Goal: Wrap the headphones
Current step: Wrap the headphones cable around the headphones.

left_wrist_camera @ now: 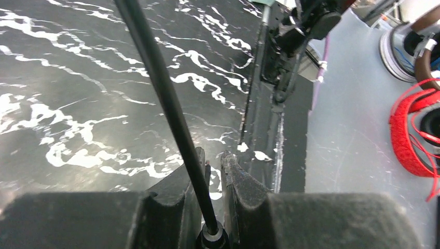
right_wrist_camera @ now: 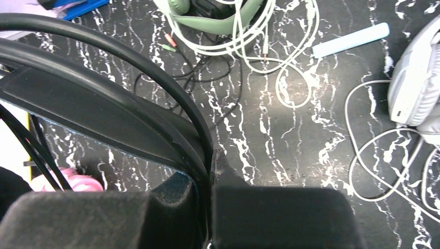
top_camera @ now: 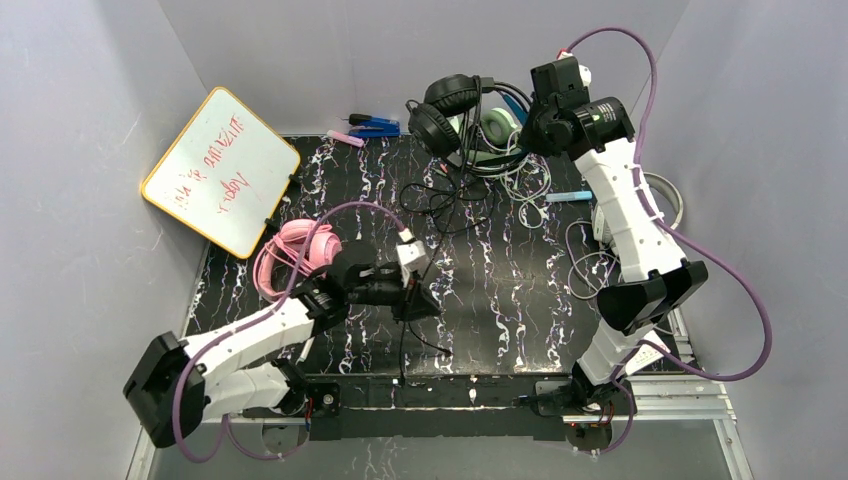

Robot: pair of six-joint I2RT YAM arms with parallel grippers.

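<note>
My right gripper (top_camera: 545,105) is shut on the headband (right_wrist_camera: 129,78) of the black headphones (top_camera: 445,110) and holds them up at the back of the table. Their black cord (top_camera: 440,215) runs down to my left gripper (top_camera: 415,290), which is shut on the cord (left_wrist_camera: 171,104) at mid-table. The cord passes between the left fingers (left_wrist_camera: 244,181). The pink headphones (top_camera: 300,255) lie to the left of the left gripper and show in the right wrist view (right_wrist_camera: 72,181). The white-grey headphones (right_wrist_camera: 415,83) lie at the right with a loose pale cord (right_wrist_camera: 363,155).
A pale green headset (top_camera: 495,125) with tangled white cord lies under the black one. A whiteboard (top_camera: 222,170) leans at the back left. Blue pens (top_camera: 375,125) and a pink marker (top_camera: 345,138) lie at the back edge. A light blue strip (top_camera: 568,196) lies right of centre.
</note>
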